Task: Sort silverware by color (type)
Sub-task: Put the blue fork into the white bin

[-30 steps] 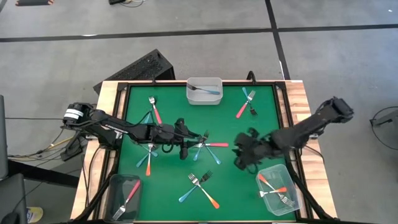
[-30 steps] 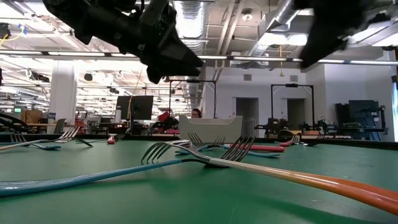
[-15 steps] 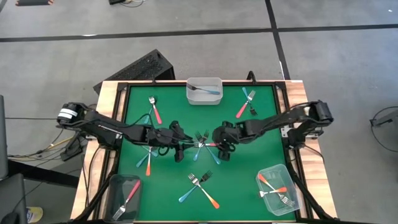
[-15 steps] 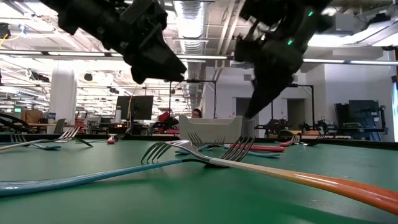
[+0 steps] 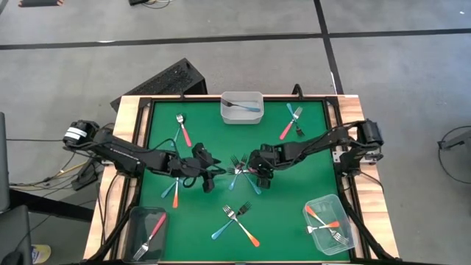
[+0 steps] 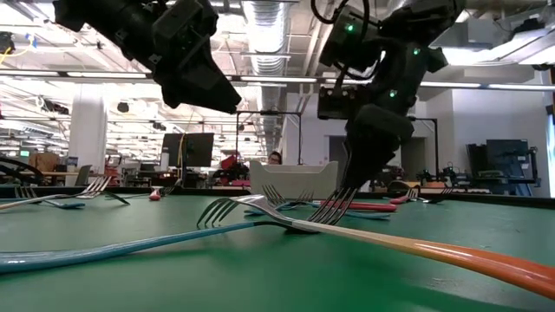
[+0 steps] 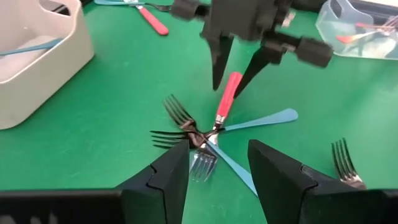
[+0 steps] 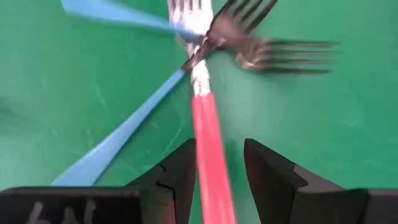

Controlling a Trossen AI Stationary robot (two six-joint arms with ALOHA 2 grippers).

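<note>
Pink-red fork (image 8: 211, 155) at mat centre, tines crossed with two light blue forks (image 7: 255, 119). Right gripper (image 8: 214, 163) spread, astride the pink-red handle, not yet pinching. Left gripper (image 7: 219, 163) spread, hovering just beside the same cluster. Step: picking. Next, likely: close, lift clear of tangle, carry to matching container (image 5: 146, 224).

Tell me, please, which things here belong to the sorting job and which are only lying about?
Belonging to the job:
- red-handled fork, between the open fingers of the right pincer
- blue-handled forks crossed over it
- orange-handled fork
- left pincer, open, beside the pile
- white bin
- clear container

Only lying about:
- black box off the table
</note>
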